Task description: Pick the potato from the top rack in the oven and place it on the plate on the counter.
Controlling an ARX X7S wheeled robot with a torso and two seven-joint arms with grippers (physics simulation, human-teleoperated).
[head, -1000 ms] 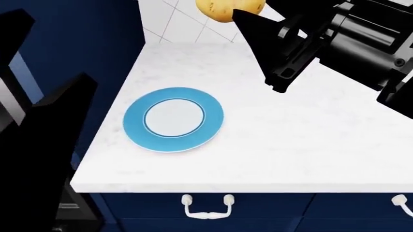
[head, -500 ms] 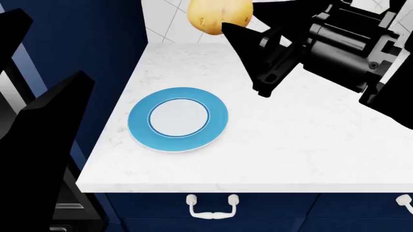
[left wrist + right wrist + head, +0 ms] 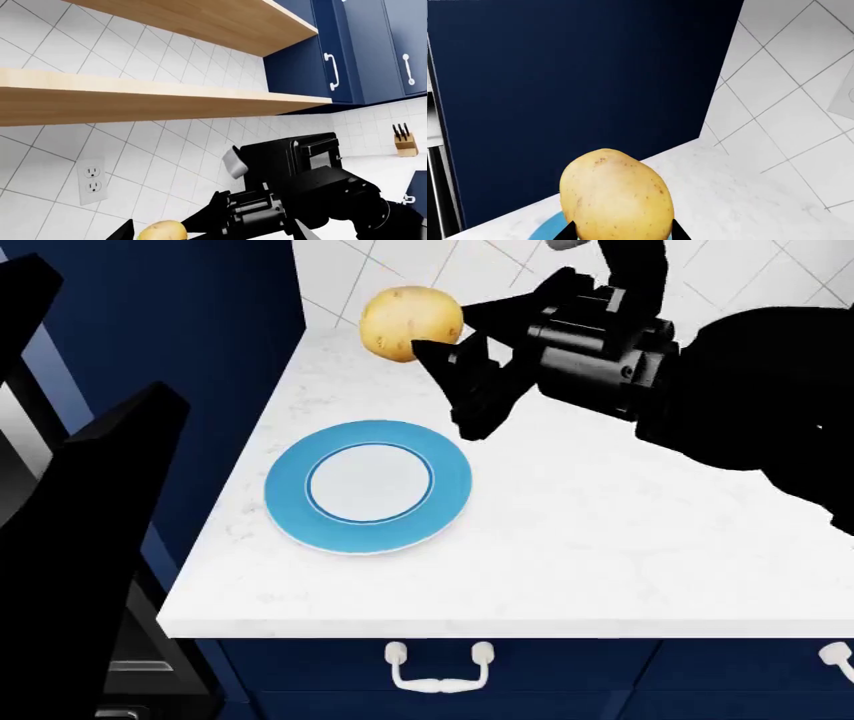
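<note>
Your right gripper [image 3: 430,338] has its 2 black fingers [image 3: 454,372] clamped on the potato [image 3: 396,324], which is held in the air above the white counter [image 3: 601,540], up near the tiled wall. The blue-rimmed plate [image 3: 370,487] lies on the counter below and nearer the front edge, apart from the potato. Your left gripper [image 3: 94,440] shows only as dark shapes at the view's left, so its finger state cannot be judged.

Speckled yellow potato [image 3: 411,324] above blue-rimmed plate [image 3: 370,486].
</note>
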